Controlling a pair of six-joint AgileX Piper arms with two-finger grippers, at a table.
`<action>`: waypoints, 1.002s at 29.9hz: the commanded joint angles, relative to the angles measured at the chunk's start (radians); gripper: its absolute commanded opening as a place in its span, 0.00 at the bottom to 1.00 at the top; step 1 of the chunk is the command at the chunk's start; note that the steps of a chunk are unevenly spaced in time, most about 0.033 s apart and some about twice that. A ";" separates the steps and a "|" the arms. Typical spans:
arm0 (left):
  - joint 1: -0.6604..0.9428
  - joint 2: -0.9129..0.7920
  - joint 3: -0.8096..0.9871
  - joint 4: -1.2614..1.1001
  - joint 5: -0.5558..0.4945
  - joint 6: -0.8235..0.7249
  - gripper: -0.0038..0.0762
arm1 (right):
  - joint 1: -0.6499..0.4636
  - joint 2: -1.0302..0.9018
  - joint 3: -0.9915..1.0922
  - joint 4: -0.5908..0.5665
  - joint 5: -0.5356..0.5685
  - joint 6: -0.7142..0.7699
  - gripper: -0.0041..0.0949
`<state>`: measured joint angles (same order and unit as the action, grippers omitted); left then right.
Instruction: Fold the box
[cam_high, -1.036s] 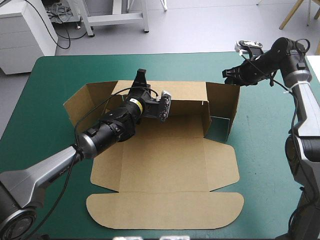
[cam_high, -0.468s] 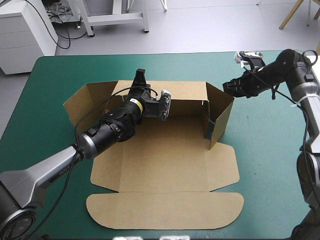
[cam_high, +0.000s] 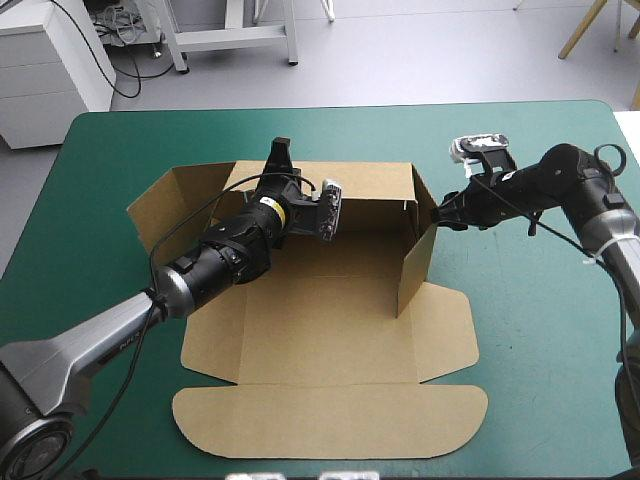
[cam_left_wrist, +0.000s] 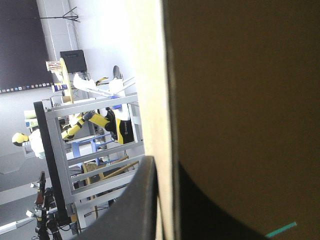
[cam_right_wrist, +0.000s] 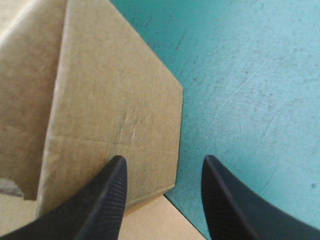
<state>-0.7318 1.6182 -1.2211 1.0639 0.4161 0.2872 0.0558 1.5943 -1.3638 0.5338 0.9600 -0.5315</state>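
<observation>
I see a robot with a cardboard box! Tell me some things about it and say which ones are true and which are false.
1. The left claw grips the back wall of the box. True.
2. The right claw is squeezed shut. False: it is open, its fingers apart.
3. The lid lies flat on the teal-green cover. True.
4. The right side flap lies flat. False: it stands upright.

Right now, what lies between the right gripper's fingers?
In the right wrist view, the right gripper, open, has nothing between its fingers, both on the outer side of a raised flap of the box; teal-green cover fills the rest.
</observation>
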 joint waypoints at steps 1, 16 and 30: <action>-0.010 0.002 0.003 -0.076 -0.004 -0.007 0.04 | 0.041 -0.090 0.037 0.050 -0.076 -0.051 0.47; -0.010 0.002 0.003 -0.076 -0.004 -0.007 0.04 | 0.169 -0.163 0.241 0.105 -0.227 -0.211 0.47; -0.010 0.002 0.003 -0.076 0.011 -0.007 0.04 | 0.169 -0.163 0.247 0.166 -0.301 -0.261 0.68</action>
<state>-0.7318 1.6200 -1.2219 1.0675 0.4199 0.2822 0.2228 1.4765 -1.0900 0.6521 0.7172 -0.7706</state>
